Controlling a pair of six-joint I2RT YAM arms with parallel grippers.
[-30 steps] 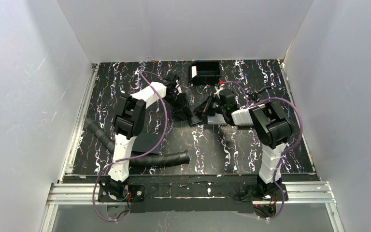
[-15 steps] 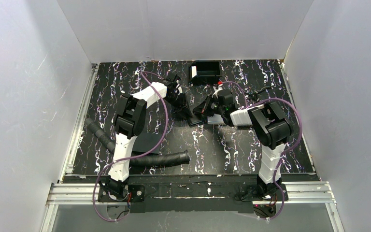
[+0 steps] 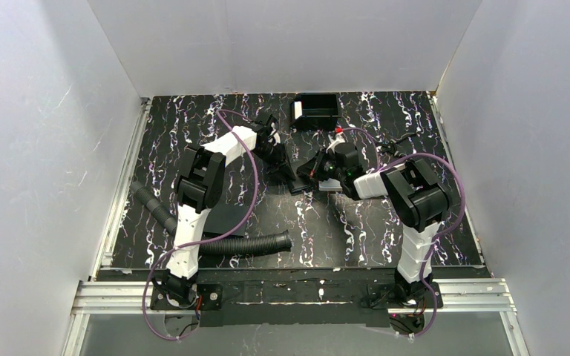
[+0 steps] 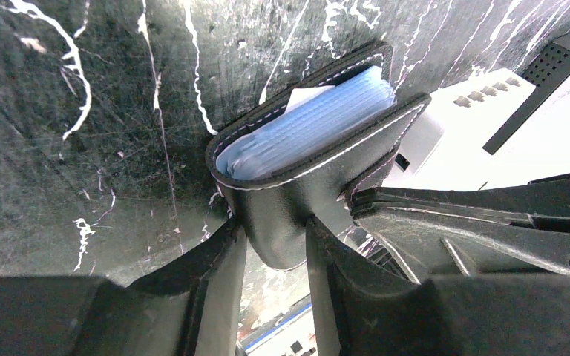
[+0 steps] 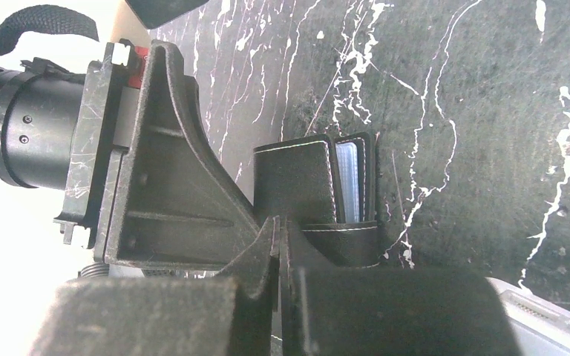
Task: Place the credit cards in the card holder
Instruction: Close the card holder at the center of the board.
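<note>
Currently the card holder [image 4: 297, 200] sits about midway between the left and right edges of the bench [image 3: 386, 230], somewhat toward its far edge. Its mouth faces toward the left wrist camera, and I cannot tell whether its far end touches the surface. A stack of credit cards [image 4: 308, 126], pale blue with one whitish corner showing, is already between the two stitched covers and fills the pocket nearly edge to edge. The holder looks like soft stitched leather or imitation: light and pliable, and likely to bow or splay if squeezed near the mouth. The cards should be thin, stiff and slick, so they could slide out if the mouth tips down or gapes. The best hold appears to be low on the closed end or tab, clear of the opening, with pressure across the flat covers. The left fingers [image 4: 215, 274] are closing there now, one on each side of the narrow lower flap. The right fingers [image 5: 260, 252] are pressed together, tips right at the holder's near edge. Whether they pinch a thin flap or only touch it cannot be told. A silver case [image 3: 332, 185] lies just beside the holder, under the right arm. A black box [image 3: 317, 111] stands at the far edge, and a corrugated hose [image 3: 245, 243] lies toward the near edge, well apart.
</note>
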